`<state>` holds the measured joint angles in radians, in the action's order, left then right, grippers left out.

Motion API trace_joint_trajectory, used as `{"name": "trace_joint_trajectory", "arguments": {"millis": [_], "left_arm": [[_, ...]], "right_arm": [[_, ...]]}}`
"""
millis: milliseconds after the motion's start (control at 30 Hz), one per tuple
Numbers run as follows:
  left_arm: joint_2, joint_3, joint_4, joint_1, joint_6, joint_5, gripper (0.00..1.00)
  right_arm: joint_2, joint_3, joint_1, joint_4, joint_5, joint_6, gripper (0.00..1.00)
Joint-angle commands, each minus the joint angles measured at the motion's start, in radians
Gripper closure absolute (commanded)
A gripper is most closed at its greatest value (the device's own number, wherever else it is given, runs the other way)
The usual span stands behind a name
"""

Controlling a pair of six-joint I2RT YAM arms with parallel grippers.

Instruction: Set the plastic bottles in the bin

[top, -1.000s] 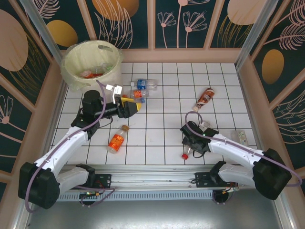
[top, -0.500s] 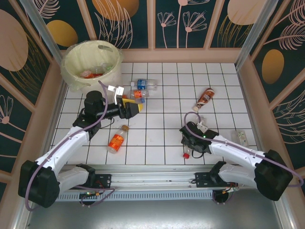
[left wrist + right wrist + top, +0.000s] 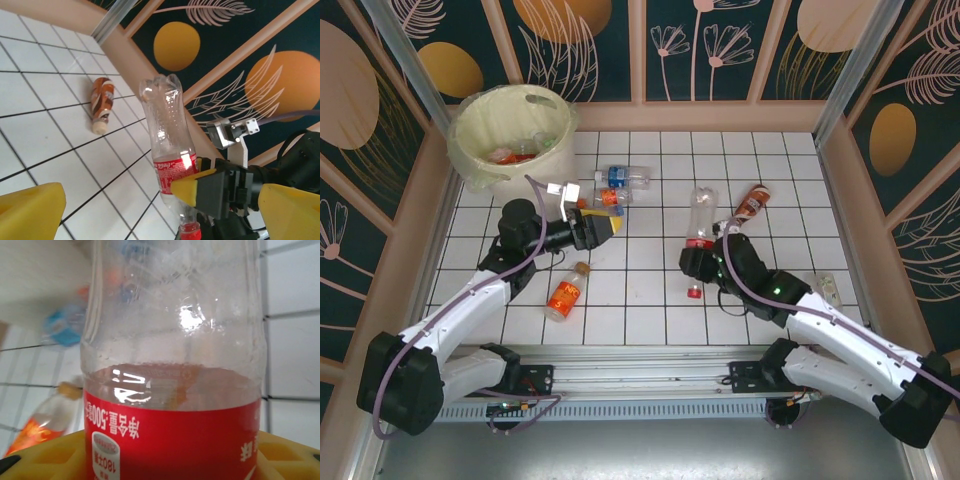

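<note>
Carry step: right gripper (image 3: 702, 258) was clamped on bottle (image 3: 701, 212); left gripper (image 3: 604, 226) gaped, empty. Next needed reach across to bin (image 3: 556, 143).

The left gripper (image 3: 609, 226) and two lying bottles (image 3: 623, 178) stand before the bin (image 3: 480, 168).

bin (image 3: 485, 172): 1 | bottles (image 3: 625, 177) (image 3: 605, 198) (image 3: 564, 296) (image 3: 753, 203) (image 3: 825, 288) (image 3: 700, 215) outside it: 6 | inside: uncountable | robot arms (image 3: 460, 300) (image 3: 830, 325): 2

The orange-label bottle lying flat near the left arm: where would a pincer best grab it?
Probably around its labelled middle, coming straight down. The bottle lies flat and slanted on the tiled table, cap pointing far-right, bare tile along both long sides, so a grip turned across the slant could straddle its narrow width.
</note>
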<state>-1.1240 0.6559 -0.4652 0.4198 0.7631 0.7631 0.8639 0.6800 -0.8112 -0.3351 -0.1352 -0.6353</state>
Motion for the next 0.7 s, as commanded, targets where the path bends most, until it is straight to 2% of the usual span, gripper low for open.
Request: {"name": "trace_joint_trajectory", "arguments": {"millis": [0, 133, 233, 433, 533, 667], "left_arm": [[-0.007, -0.004, -0.146, 0.022, 0.072, -0.007, 0.01], [-0.03, 0.006, -0.228, 0.057, 0.125, -0.011, 0.02], [-0.059, 0.017, -0.285, 0.082, 0.164, -0.006, 0.02], [-0.117, 0.05, -0.43, 0.118, 0.256, 0.02, 0.04], [-0.139, 0.075, -0.464, 0.133, 0.274, 0.019, 0.05], [-0.171, 0.081, -0.62, 0.139, 0.375, 0.028, 0.11]], "right_arm": [[-0.002, 0.045, 0.014, 0.162, 0.2, 0.133, 0.47], [0.02, 0.054, 0.059, 0.291, 0.456, 0.148, 0.46], [0.035, 0.073, 0.073, 0.365, 0.593, 0.14, 0.45], [0.083, 0.117, 0.079, 0.439, 0.773, 0.127, 0.43], [0.089, 0.11, 0.081, 0.487, 0.821, 0.108, 0.43], [0.097, 0.084, 0.08, 0.547, 0.889, 0.076, 0.43]]}}
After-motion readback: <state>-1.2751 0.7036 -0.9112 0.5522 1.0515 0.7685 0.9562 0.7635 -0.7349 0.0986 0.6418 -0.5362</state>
